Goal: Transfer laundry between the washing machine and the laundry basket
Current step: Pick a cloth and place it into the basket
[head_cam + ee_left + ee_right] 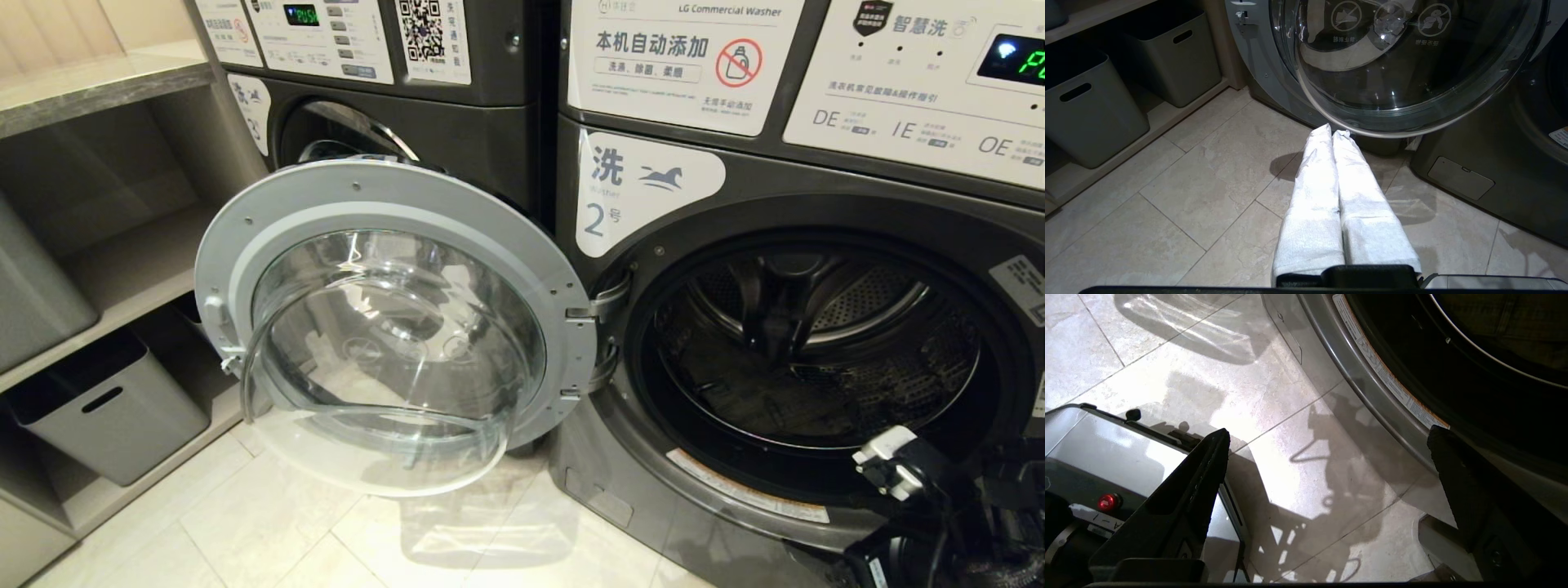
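A: How much room is left around the right gripper (pixel 1327 437)?

B: Its fingers (pixel 1180 498) are spread wide apart, with nothing held between them. Bare floor tiles (pixel 1274 396) are seen between and beyond them, and the curved lower rim of the washing machine (pixel 784 351) runs just beside the far finger. The round opening is found just past that rim. The door (pixel 392 327) is swung fully aside, well apart from this gripper, so the mouth of the drum is left unblocked.

A: What is cut off or hard to make out?

B: In the head view only the arm's dark wrist is seen, at the lower corner below the opening. The inside of the drum is dark; a dim, dark mass of laundry (pixel 767 392) seems to lie on its floor, but its shape and colour cannot be told. No laundry basket can be picked out with certainty.

A: And the left gripper (pixel 1333 132)?

B: Its white-wrapped fingers are pressed together, empty, held above the tiles with the tips just below the edge of the glass door. Grey bins (pixel 1090 106) on low shelves are seen off to its side.
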